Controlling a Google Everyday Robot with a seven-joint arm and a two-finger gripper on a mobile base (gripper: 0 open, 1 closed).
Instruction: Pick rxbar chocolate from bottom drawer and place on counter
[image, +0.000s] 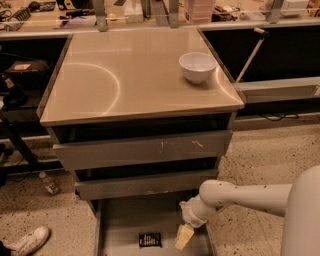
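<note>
Speckled floor (265, 160) surrounds a steel drawer cabinet, with a long cluttered bench (150, 12) across the back.

Counts: we note one counter (135, 85), one white bowl (198, 66), three drawers, one rxbar chocolate (150, 240), one arm (240, 195) and one gripper (184, 236). One white shoe (27, 241) and one small bottle (50, 184) lie on the floor at left.

Drawers: two upper drawers with scuffed grey fronts, (145, 149) and (145, 184), sit slightly pulled out. The bottom drawer (120, 222) is pulled out furthest.

Hidden or unclear: the lower frame edge cuts off the front of the bottom drawer. The gaps above the upper two drawers are dark, so we cannot see their contents. The right edge cuts off the robot's body. The wrapper lettering is too small for us to read. We cannot tell whether the gripper is open or closed; it shows only as one pale yellowish wedge.

Task item: the rxbar chocolate is a small flat black rectangle with pale markings, lying flat on the bottom drawer's floor near the middle. The gripper hangs inside the drawer just to the bar's right, not touching it. The bowl stands on the counter near the middle of its right edge.
</note>
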